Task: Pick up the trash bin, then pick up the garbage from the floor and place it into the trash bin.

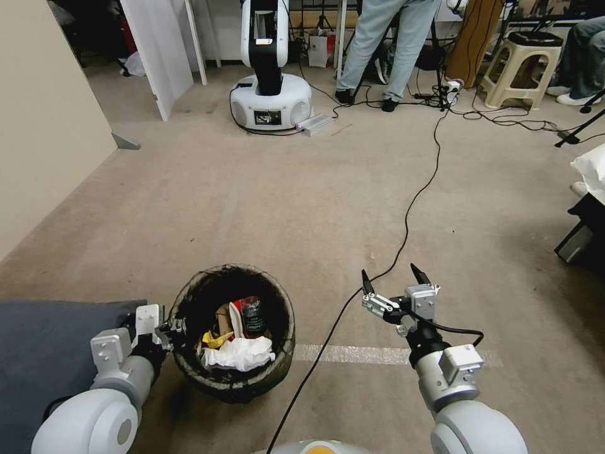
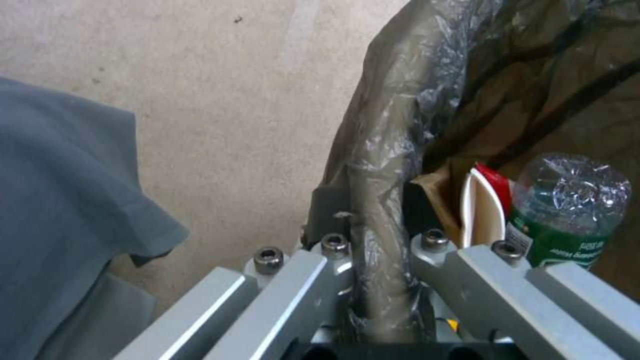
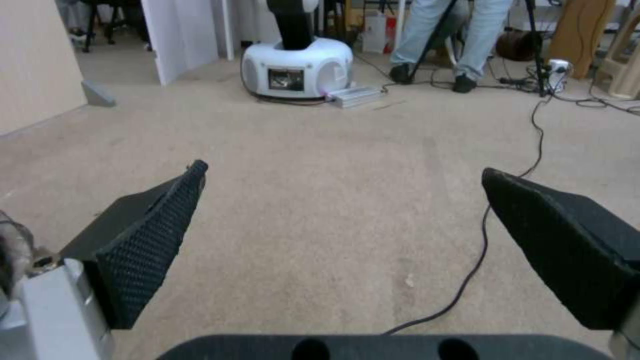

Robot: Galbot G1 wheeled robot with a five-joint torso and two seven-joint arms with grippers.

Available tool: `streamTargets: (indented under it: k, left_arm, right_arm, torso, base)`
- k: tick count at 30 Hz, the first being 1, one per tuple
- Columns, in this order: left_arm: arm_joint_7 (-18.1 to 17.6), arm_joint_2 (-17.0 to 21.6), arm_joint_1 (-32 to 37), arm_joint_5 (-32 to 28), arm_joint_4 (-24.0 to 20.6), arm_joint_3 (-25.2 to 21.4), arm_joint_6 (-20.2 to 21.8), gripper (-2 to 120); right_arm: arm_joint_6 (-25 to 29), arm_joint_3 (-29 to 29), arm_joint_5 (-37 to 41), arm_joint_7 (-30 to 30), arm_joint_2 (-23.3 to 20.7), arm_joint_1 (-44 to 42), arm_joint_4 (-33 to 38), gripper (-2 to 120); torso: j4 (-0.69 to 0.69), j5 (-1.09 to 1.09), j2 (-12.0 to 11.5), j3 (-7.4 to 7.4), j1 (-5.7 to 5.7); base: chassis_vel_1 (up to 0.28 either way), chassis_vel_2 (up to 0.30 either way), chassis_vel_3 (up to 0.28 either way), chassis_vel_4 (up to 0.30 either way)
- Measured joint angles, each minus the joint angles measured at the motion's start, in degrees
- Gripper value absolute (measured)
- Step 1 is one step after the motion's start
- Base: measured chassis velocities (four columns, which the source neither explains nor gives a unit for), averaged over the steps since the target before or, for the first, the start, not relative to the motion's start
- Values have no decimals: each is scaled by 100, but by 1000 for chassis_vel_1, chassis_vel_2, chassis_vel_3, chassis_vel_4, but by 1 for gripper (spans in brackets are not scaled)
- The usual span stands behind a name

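Observation:
The trash bin (image 1: 232, 328), lined with a dark bag, hangs just above the carpet at lower left. My left gripper (image 1: 169, 328) is shut on the bin's rim (image 2: 373, 210), with the bag-covered edge pinched between its fingers. Inside the bin lies garbage: crumpled white paper (image 1: 242, 353), a red-and-white carton (image 2: 483, 205), a brown paper bag (image 2: 437, 192), a yellow wrapper (image 1: 214, 339) and a clear bottle with a green label (image 2: 567, 210). My right gripper (image 1: 392, 282) is held open over bare carpet to the bin's right, with nothing between its black fingers (image 3: 153, 235).
A black cable (image 1: 403, 233) runs across the carpet past my right gripper. A grey cloth (image 1: 50, 353) covers a raised surface at lower left. Farther off stand another white robot (image 1: 270, 94), a person's legs (image 1: 391, 44), a stool (image 1: 520, 66) and a beige wall (image 1: 38, 113).

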Motion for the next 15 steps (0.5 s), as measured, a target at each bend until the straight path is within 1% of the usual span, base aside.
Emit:
streamTargets:
  k: [7, 15]
  left_arm:
    - [-148, -47, -139, 17, 299, 186, 0, 1]
    - [-194, -52, -188, 18, 389, 250, 0, 1]
  right_arm:
    - [-6, -35, 18, 5, -17, 10, -52, 100]
    - [-13, -35, 31, 8, -21, 24, -62, 100]
  torso:
    - [0, -1, 0, 0, 0]
    - [0, 0, 0, 0, 0]
  base:
    - [0, 0, 0, 0]
    - [0, 0, 0, 0]
